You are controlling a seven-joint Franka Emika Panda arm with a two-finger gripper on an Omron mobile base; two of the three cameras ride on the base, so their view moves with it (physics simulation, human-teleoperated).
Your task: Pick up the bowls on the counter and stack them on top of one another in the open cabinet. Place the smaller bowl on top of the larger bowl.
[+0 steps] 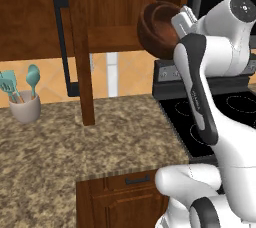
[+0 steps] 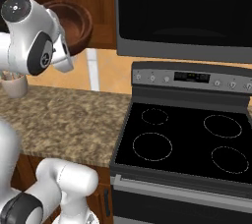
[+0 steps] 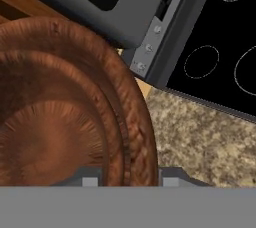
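I had the white arm raised high, its wrist level with the underside of the reddish-brown wooden wall cabinet [image 1: 107,2], elbow folded back toward the base. The hand [image 3: 126,179] was clamped on the rims of two nested, dark reddish-brown wooden bowls [image 1: 159,28], one finger [image 3: 89,180] inside the walls and the other outside, so the rims ran between them.

The bowls hung in the air, tipped on their sides with their mouths turned toward the arm, well above the speckled brown-and-beige granite-look table [image 1: 75,137]. From the left base camera they sat in front of the open cabinet, mostly above its lower edge. The cabinet door, with its long black handle [image 1: 64,42], stood swung out over the table to the left of the bowls. Right of the bowls came the grey control panel and the black glass stovetop [image 2: 189,139], with a dark microwave-like panel [image 2: 184,7] above it.

The bowls showed two separate rims, one inside the other, seen along the hand. A white cup of teal utensils [image 1: 25,104] stood at the far left of the table, well apart from everything.
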